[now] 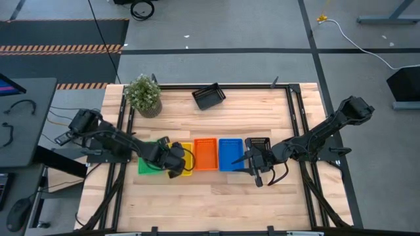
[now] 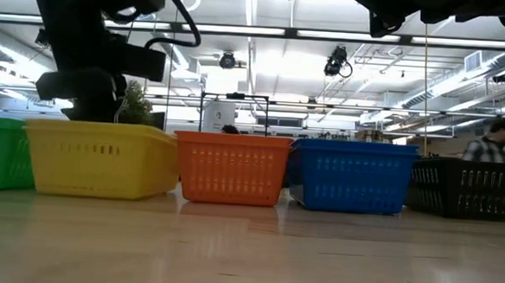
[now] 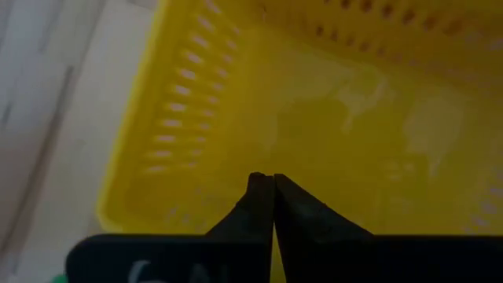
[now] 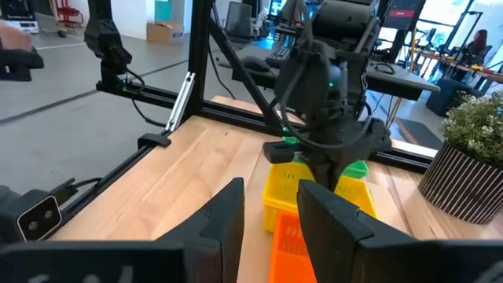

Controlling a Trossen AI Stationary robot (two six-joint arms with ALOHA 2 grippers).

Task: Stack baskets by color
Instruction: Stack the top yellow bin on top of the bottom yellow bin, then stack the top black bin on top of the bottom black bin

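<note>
Green [image 1: 146, 165], yellow [image 1: 188, 157], orange [image 1: 205, 154] and blue [image 1: 229, 154] baskets stand side by side on the table, with a black basket [image 1: 257, 144] at the row's right end. A second black basket [image 1: 209, 97] lies near the far edge. My left gripper [image 3: 265, 182] is shut and points steeply down into the yellow basket [image 3: 314, 118], near its left wall. My right gripper [image 4: 271, 208] is open and nearly level. It hovers above the table beside the black basket [image 2: 471, 188], pointing along the row, with nothing between its fingers. My left gripper's shut fingertips [image 3: 255, 189] come from above over the yellow basket's floor [image 3: 259, 141], close to a slotted side wall [image 3: 169, 134]. Whether they touch the floor or the wall, I cannot tell. The basket stands on the table.
A potted plant [image 1: 143, 95] stands at the far left corner. A black metal frame [image 1: 298, 115] borders the tabletop. Bare wood lies along the near edge [image 1: 216, 196] and between the row and the far black basket. A person [image 2: 495, 141] shows in the room beyond.
</note>
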